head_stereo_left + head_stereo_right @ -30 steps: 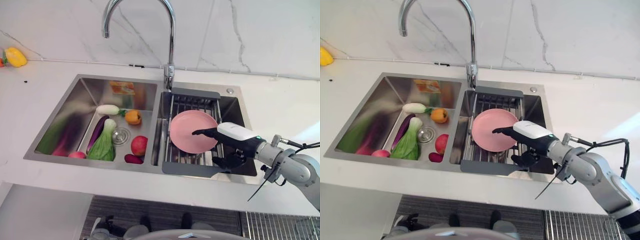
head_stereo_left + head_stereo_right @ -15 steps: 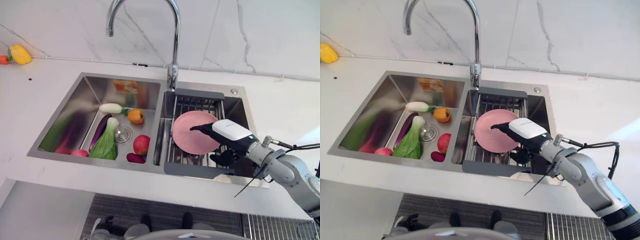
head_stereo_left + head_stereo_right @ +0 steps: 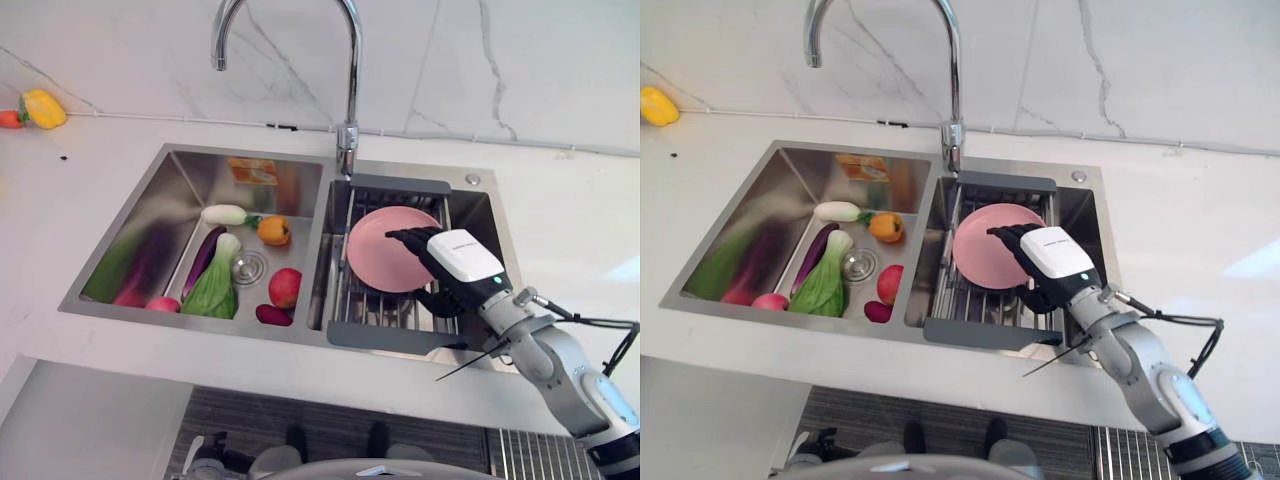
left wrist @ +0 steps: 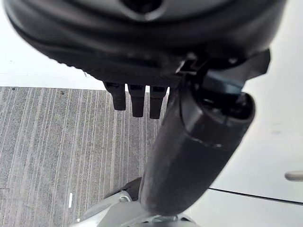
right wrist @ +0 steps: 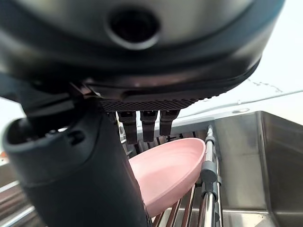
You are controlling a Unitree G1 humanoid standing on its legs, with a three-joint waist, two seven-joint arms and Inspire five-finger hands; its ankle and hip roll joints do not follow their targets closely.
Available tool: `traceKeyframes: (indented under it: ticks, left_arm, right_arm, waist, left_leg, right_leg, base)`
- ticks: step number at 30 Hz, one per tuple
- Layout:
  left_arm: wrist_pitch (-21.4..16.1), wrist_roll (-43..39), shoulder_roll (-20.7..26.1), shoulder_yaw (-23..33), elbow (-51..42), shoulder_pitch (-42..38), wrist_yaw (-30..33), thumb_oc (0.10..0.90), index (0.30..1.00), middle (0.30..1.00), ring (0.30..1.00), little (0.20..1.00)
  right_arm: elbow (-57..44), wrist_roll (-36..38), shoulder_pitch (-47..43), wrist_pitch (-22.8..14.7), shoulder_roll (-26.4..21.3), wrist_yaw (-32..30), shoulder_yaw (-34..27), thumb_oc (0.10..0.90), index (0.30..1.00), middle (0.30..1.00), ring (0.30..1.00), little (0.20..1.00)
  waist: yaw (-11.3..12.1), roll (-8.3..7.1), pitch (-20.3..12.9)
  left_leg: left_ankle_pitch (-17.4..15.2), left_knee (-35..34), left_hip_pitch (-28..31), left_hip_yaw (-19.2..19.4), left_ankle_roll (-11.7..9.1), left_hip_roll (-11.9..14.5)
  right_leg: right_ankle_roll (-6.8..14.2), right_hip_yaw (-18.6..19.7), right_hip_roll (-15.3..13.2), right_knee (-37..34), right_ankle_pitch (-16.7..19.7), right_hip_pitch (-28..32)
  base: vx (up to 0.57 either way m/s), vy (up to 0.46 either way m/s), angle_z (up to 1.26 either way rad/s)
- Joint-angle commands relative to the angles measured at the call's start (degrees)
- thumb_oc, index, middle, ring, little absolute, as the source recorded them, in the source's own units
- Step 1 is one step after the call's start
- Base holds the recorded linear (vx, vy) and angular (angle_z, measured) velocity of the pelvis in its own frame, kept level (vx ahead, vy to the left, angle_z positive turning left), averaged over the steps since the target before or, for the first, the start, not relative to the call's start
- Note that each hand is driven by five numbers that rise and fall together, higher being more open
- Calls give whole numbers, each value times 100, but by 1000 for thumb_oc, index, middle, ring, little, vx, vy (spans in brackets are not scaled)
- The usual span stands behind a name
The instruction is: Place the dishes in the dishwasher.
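Observation:
A pink plate (image 3: 385, 255) leans tilted in the grey drying rack (image 3: 385, 337) set in the right sink basin. My right hand (image 3: 460, 258) is at the plate's right edge. Its dark fingers (image 3: 408, 238) reach straight across the plate's upper face, and its thumb (image 3: 440, 300) sits lower, by the rack bars. In the right wrist view the plate (image 5: 165, 172) lies just past the straight fingers and beside the thumb (image 5: 80, 179). My left hand (image 4: 189, 146) hangs relaxed and holds nothing, over grey striped flooring.
The left basin (image 3: 150, 215) holds vegetables and fruit: a white radish (image 3: 222, 214), an orange (image 3: 271, 231) bell pepper, a purple eggplant (image 3: 202, 262), bok choy (image 3: 212, 290) and a red apple (image 3: 285, 287). A tall faucet (image 3: 347, 80) arches over the divider. A yellow pepper (image 3: 44, 108) lies on the counter.
My right hand has swung in from the right and turned, so its fingers now lie across the plate's right edge. The camera has shifted slightly.

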Motion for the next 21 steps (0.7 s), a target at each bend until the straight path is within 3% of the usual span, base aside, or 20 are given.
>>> traceKeyframes:
  ticks: [1,7,10,14,17,21]
  left_arm:
    - [-38,118,-27,-352,331,-179,267,800,900,900,900,900]
    - [-59,79,-62,-386,308,-158,406,800,900,900,900,900]
    - [-30,89,-62,-342,319,-169,308,800,900,900,900,900]
    - [-47,113,-65,-325,316,-156,246,800,900,900,900,900]
    - [-59,143,-49,-339,308,-147,255,800,900,900,900,900]
    - [-97,162,-58,-420,257,-145,369,800,900,900,900,900]
  right_arm:
    - [-587,-79,-441,-67,-27,-983,-612,800,900,900,900,900]
    - [-316,-155,-327,13,224,-1338,-493,800,900,900,900,900]
    - [-142,-196,-406,18,107,-815,-198,800,900,900,900,900]
    - [-133,-215,-314,-16,19,-703,-188,800,900,900,900,900]
    - [-81,-334,-304,2,-35,-799,-229,800,900,900,900,900]
    - [55,-516,-363,111,87,-1411,-350,800,900,900,900,900]
  waist:
    - [19,-28,-176]
    - [0,-35,-151]
    - [44,-51,-161]
    - [42,-56,-172]
    - [43,-49,-176]
    - [41,-25,-172]
  left_leg:
    - [123,-167,-86,-268,-690,908]
    - [123,-167,-83,-267,-697,914]
    - [123,-167,-81,-267,-707,922]
    - [110,-167,-70,-270,-708,920]
    - [108,-167,-66,-262,-709,913]
    - [108,-167,-66,-257,-704,909]
  right_leg:
    - [900,-365,-1093,94,-414,287]
    - [903,-357,-1093,94,-405,279]
    - [898,-361,-1090,94,-415,289]
    - [899,-372,-1085,94,-423,300]
    - [905,-385,-1090,94,-418,298]
    - [912,-379,-1105,94,-415,296]
  base:
    - [0,0,0]
    - [0,0,0]
    - [0,0,0]
    - [0,0,0]
    - [0,0,0]
    - [0,0,0]
